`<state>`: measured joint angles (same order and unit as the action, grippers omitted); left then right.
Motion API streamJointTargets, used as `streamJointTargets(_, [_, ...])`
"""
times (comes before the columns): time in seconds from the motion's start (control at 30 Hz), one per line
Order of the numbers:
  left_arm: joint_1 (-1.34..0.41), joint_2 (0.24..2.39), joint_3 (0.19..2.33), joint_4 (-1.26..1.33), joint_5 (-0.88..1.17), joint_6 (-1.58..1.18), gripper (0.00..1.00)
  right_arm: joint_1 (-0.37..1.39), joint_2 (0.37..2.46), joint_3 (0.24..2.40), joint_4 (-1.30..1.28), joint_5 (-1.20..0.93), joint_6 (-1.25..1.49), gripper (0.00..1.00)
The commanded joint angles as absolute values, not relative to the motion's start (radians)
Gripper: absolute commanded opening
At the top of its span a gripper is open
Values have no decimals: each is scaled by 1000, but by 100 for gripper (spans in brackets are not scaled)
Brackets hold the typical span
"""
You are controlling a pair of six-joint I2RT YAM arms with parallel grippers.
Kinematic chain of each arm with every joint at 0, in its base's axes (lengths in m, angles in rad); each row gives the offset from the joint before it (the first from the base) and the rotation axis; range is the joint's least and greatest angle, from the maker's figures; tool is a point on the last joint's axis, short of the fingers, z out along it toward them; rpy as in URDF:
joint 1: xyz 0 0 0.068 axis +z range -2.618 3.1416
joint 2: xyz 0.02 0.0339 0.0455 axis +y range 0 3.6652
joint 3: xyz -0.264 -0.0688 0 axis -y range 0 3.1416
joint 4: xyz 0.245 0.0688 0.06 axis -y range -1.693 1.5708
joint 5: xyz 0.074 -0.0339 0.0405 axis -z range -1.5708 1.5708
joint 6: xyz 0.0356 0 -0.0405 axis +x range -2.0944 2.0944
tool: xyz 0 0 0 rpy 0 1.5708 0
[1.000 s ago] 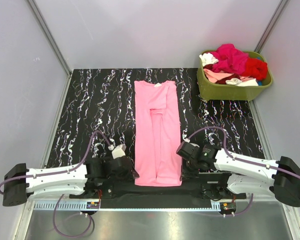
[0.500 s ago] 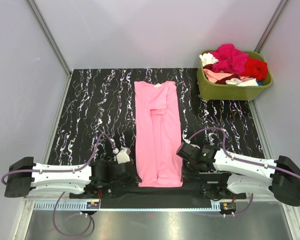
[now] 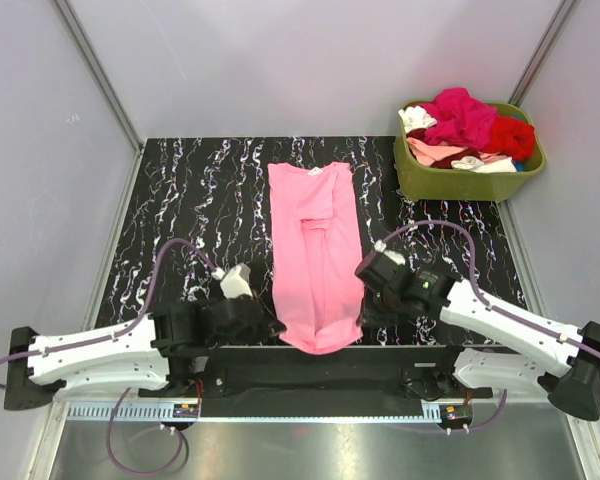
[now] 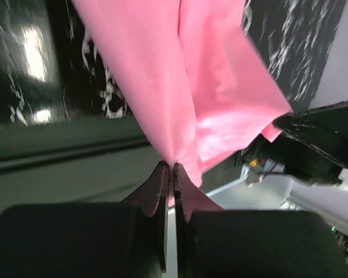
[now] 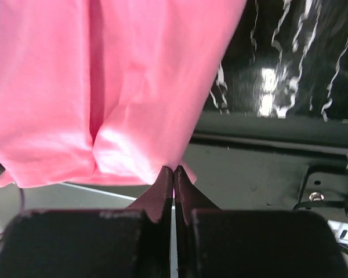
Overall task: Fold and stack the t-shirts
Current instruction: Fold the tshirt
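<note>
A medium pink t-shirt [image 3: 313, 240], folded into a long strip, lies down the middle of the black marbled table [image 3: 190, 210]. My left gripper [image 3: 273, 327] is shut on its near left corner, as the left wrist view [image 4: 171, 167] shows. My right gripper [image 3: 362, 316] is shut on the near right corner, as the right wrist view [image 5: 174, 169] shows. Both hold the near hem lifted off the table, and it sags between them. The pink cloth fills only part of the left wrist view [image 4: 180, 75] and of the right wrist view [image 5: 104, 75]. More tees, magenta, red, pale pink and white [image 3: 465, 125], are heaped in the tub.
An olive-green plastic tub [image 3: 450, 182] stands at the back right corner of the table. Grey walls close in the left, right and back. The arm bases and a metal rail [image 3: 310, 410] run along the near edge.
Both grippers have risen and moved away from the near edge, lifting the shirt's near hem off the table. The hem now sits farther up the table.
</note>
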<state>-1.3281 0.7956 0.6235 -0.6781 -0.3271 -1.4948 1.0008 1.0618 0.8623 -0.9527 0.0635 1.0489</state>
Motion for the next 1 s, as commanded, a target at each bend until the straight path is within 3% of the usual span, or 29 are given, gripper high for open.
streamJointTargets(0.0, [-1217,788,684,-718,-358,-1361,5,899,1115,952,-989,134,934,0])
streamJointTargets(0.33, [-826,1014,905,-621,-170,-988,3,631,1393,1265,-943,104,631,0])
streamJointTargets(0.97, [-555,1442,1138,-499,75,-802,0,457,1770,1537,-879,9,526,0])
